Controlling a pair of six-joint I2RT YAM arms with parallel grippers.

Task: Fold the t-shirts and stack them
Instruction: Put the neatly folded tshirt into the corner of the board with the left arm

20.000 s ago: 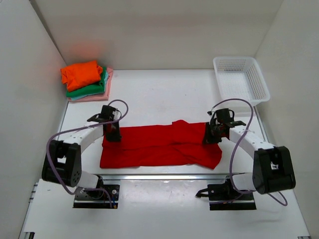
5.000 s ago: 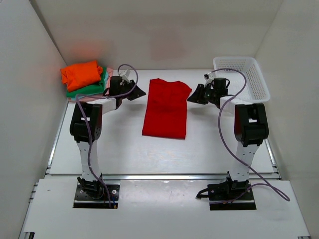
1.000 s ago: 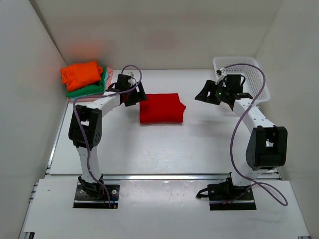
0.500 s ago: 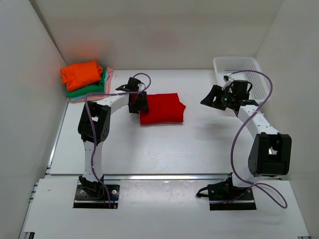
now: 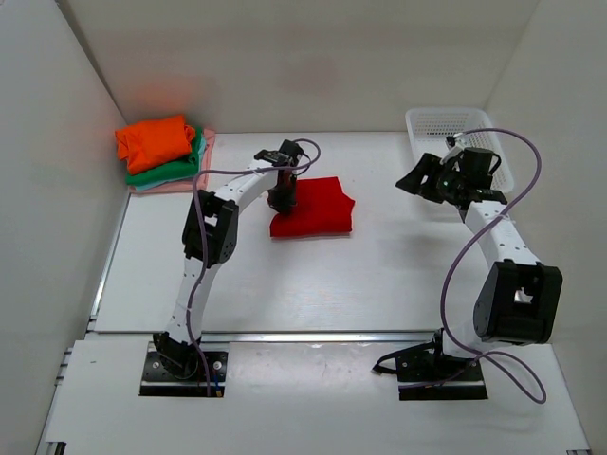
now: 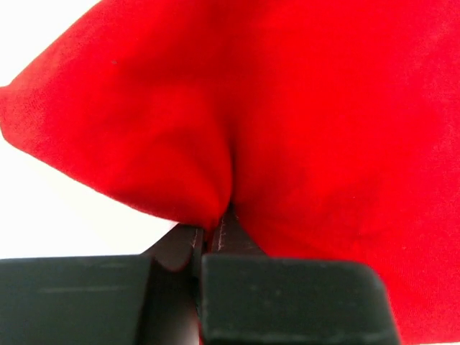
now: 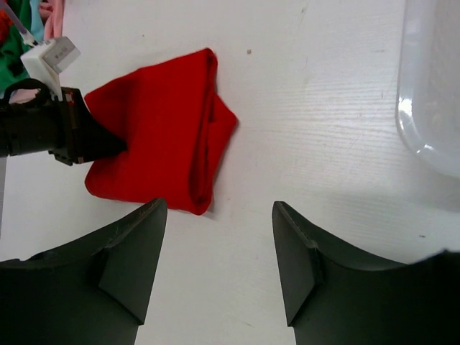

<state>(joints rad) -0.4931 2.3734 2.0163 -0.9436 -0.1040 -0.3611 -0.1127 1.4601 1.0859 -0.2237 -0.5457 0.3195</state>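
A folded bright red t-shirt [image 5: 318,206] lies in the middle of the table, also in the right wrist view as the red t-shirt [image 7: 162,129]. My left gripper [image 5: 283,195] is shut on its left edge; in the left wrist view the left gripper [image 6: 213,228] pinches a bunched fold of the red t-shirt [image 6: 287,122]. At the back left sits a stack: an orange t-shirt [image 5: 155,140] on a green one [image 5: 171,171] on a pale pink one [image 5: 207,144]. My right gripper [image 5: 419,180] hangs open above the table to the right of the red shirt, right gripper [image 7: 219,215] empty.
A white mesh basket [image 5: 459,147] stands at the back right, its rim [image 7: 431,86] showing in the right wrist view. White walls close in the table on the left, back and right.
My left gripper has moved right onto the red shirt's left edge and shut on it. The right arm has drawn back to the right and its gripper has opened.
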